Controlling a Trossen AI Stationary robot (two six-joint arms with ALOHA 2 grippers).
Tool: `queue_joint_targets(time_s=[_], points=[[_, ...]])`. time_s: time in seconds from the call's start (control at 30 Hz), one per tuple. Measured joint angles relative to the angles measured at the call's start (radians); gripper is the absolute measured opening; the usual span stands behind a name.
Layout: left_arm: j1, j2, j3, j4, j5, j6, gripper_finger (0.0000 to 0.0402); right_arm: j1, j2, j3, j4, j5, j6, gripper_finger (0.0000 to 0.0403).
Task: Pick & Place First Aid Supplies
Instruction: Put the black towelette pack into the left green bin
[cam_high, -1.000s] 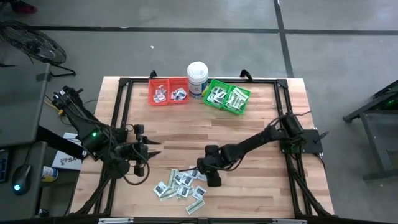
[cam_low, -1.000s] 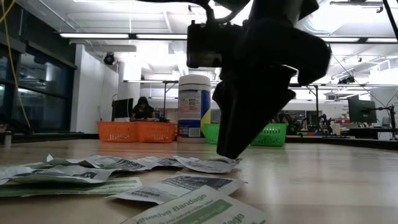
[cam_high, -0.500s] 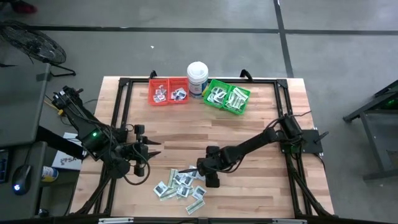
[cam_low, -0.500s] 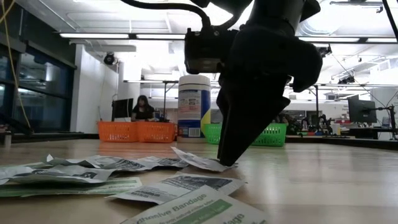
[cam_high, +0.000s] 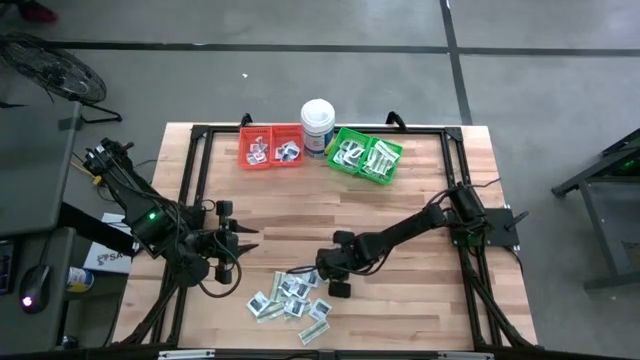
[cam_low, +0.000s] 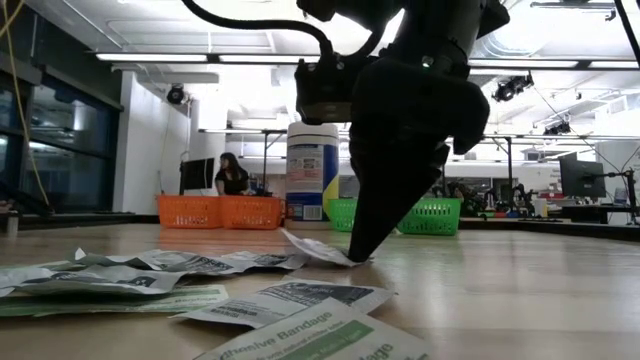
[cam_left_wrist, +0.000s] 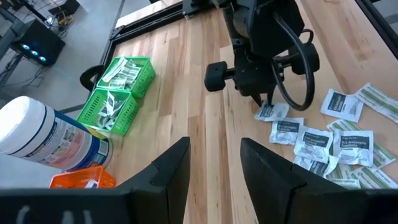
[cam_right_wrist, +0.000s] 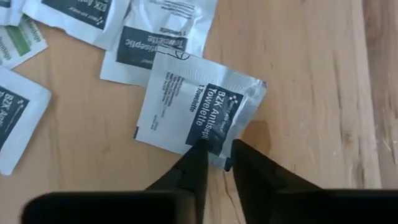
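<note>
The first aid supplies lie as a loose pile of small flat packets (cam_high: 288, 297) on the wooden table's near middle: square white ones with dark print and longer green-and-white strips. My right gripper (cam_high: 326, 273) stands at the pile's right edge, pointing steeply down, closing on one square white packet (cam_right_wrist: 199, 106) printed "BZK Antiseptic Towelette". My left gripper (cam_high: 243, 245) hovers open over the table's left part, with nothing between its fingers (cam_left_wrist: 177, 168). More packets lie in the red bin (cam_high: 270, 147) and the green bin (cam_high: 365, 155). My right gripper has the white packet's edge (cam_right_wrist: 216, 148) near one corner, at the dark printed patch, between its two fingertips (cam_right_wrist: 198, 155). The fingers come from above, slanting steeply down. The packet slants between the fingers: its free edge (cam_low: 300, 242) is raised off the wood, its other end low by the table.
A tall white round tub (cam_high: 318, 122) stands between the two bins at the far edge. A black frame (cam_high: 200, 160) runs around the tabletop. Bare wood (cam_high: 400, 300) lies to the right of the pile. Other packets (cam_right_wrist: 158, 37) lie close beside the one between my right fingertips.
My right gripper has sunk a little onto the pile's right edge, rolled slightly and begun to close on the white packet's edge. The packet, flat before, now has its free edge tipped up off the table.
</note>
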Motion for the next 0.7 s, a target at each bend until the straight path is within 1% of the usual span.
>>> queue_joint_targets(time_s=[0.17, 0.23, 0.33, 0.47, 0.7], points=[[0.0, 0.0, 0.0, 0.0, 0.008, 0.0, 0.0137, 0.001, -0.003, 0.0, 0.003, 0.037, 0.004, 0.0015], [0.0, 0.0, 0.0, 0.0, 0.012, 0.0, 0.0137, 0.001, -0.007, 0.0, 0.005, 0.042, 0.015, 0.0005], [0.0, 0.0, 0.0, 0.0, 0.012, 0.0, 0.0137, -0.001, -0.02, 0.0, 0.002, 0.044, 0.05, 0.0005], [0.0, 0.0, 0.0, 0.0, 0.013, 0.0, 0.0137, -0.006, -0.052, -0.005, -0.012, 0.054, 0.06, 0.0002], [0.0, 0.0, 0.0, 0.003, 0.013, 0.0, 0.0137, -0.034, -0.172, -0.004, -0.126, 0.105, 0.081, 0.0001]])
